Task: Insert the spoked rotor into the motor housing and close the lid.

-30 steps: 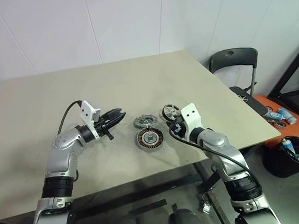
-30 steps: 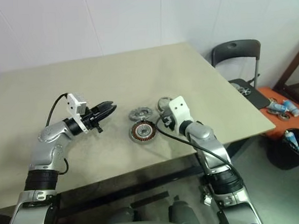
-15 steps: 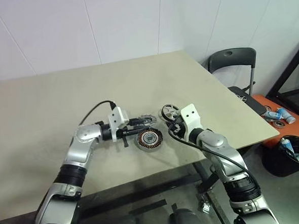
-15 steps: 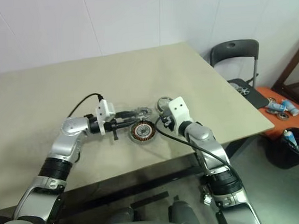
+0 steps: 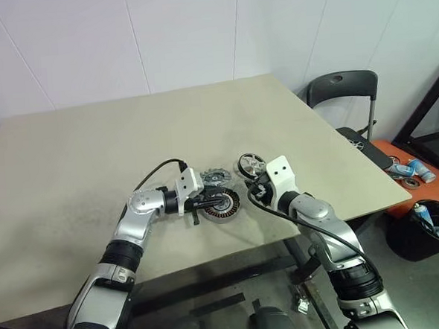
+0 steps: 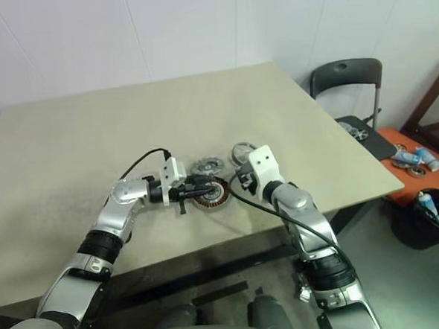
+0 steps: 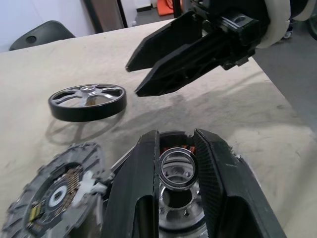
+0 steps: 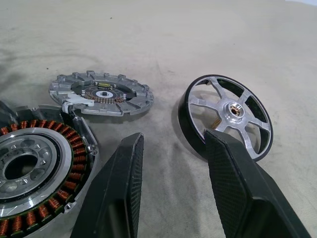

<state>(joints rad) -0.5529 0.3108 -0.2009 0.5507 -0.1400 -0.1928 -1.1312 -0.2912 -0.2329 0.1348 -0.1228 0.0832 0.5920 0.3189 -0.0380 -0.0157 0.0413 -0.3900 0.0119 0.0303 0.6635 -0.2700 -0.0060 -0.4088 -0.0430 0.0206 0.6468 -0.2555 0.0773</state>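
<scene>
Motor housing (image 5: 220, 204) sits near the tabletop's (image 5: 70, 159) front edge, the lid (image 5: 215, 177) just behind it and the spoked rotor (image 5: 251, 164) beside the lid, toward the right edge. Left hand (image 5: 219, 201), fingers narrowly parted and holding a small silver ring, reaches over the housing's silver centre. Right hand (image 8: 171, 163), fingers moderately apart and empty, points at the rotor. To do this well, steady the housing while the rotor is gripped by its rim. A second ago the left hand hovered well left of the parts.
</scene>
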